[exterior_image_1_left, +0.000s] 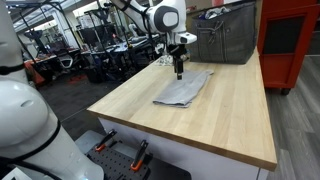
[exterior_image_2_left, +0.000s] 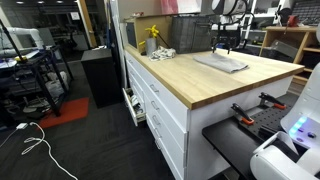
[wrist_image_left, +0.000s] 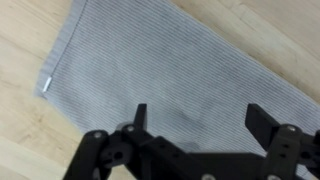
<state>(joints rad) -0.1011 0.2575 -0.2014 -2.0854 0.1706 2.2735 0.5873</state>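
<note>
The jaws are hanging wide open and empty just above the far end of the grey towel (exterior_image_1_left: 183, 89), which is lying flat on the tabletop (exterior_image_1_left: 225, 125). This looks like an approach; gripping next calls for lowering onto the fabric.

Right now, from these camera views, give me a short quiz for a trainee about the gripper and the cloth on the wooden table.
1. True or false: the gripper stands open.
2. What lies beneath it? A) grey cloth B) mug C) plate
3. In the wrist view, what small thing sits at the cloth's edge?
Key: 1 true. 2 A. 3 a white tag.
</note>
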